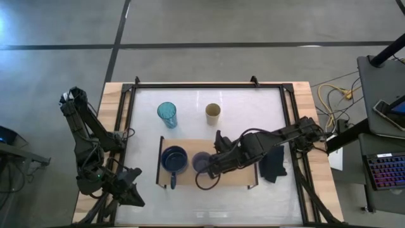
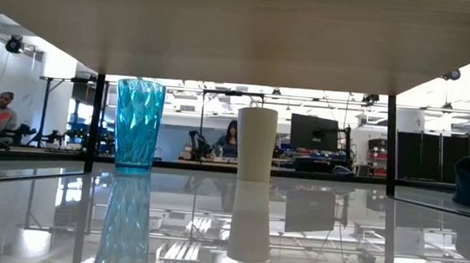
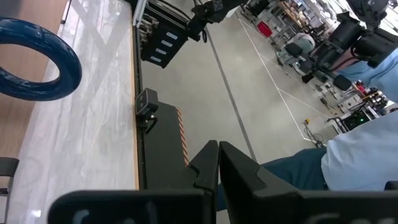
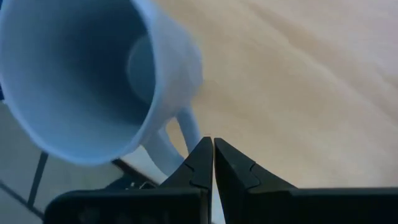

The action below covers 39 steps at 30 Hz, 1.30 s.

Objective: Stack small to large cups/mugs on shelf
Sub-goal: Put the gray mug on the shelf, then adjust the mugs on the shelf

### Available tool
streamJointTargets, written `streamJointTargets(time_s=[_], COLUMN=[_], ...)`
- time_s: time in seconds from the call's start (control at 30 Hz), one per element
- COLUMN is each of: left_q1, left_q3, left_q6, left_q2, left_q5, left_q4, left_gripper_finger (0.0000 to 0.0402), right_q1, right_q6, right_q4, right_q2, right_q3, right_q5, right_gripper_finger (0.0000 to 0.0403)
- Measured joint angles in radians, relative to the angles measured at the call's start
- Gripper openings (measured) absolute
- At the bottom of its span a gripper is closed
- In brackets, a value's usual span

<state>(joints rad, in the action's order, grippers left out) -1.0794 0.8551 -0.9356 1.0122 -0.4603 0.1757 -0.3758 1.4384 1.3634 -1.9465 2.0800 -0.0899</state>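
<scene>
On the low light-wood shelf with black frame ends [image 1: 237, 175], the right gripper [image 1: 212, 170] hovered with jaws together, holding nothing, just beside the small grey-lavender handled mug [image 1: 202, 163]; the wide dark navy handled mug [image 1: 173, 158] stood alongside. Farther back on the white tabletop [image 1: 253, 107] stood the tall translucent teal tumbler [image 1: 167, 114] and tan handleless cup [image 1: 213, 113]. The left gripper [image 3: 218, 163], jaws together, waited over the tabletop's front left corner.

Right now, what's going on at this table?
The right gripper, shut and empty, hovers by the small grey-lavender mug, which stands on the shelf beside the navy mug. The teal tumbler and tan cup wait on the tabletop behind. The left gripper idles, shut, over the tabletop's front left corner.
</scene>
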Motion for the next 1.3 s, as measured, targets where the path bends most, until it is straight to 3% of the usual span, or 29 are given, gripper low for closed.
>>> streamJointTargets(time_s=[0.47,0.73,0.93,1.13,1.3], left_q1=[0.000,0.000,0.002,0.037,0.148], left_q3=[0.000,0.000,0.001,0.064,0.120], left_q6=[0.006,-0.026,-0.078,0.080,0.095], left_q2=[0.000,0.000,0.036,0.143,0.214], left_q5=[0.000,-0.003,-0.081,-0.101,-0.112], left_q4=[0.000,-0.002,-0.061,-0.329,-0.315], left_gripper_finger=[0.0000,0.0000,0.0000,0.0000,0.0000], right_q1=[-0.008,-0.008,-0.018,-0.021,-0.009], right_q6=[-0.061,-0.037,0.001,-0.046,-0.086], right_q4=[-0.197,-0.050,0.104,0.124,0.120], right_q2=[-0.017,-0.027,-0.020,-0.019,-0.020], right_q3=[-0.006,-0.006,0.038,0.078,0.086], right_q5=[0.040,0.015,-0.042,-0.078,-0.172], right_gripper_finger=[0.0009,0.0009,0.0009,0.0009,0.0009])
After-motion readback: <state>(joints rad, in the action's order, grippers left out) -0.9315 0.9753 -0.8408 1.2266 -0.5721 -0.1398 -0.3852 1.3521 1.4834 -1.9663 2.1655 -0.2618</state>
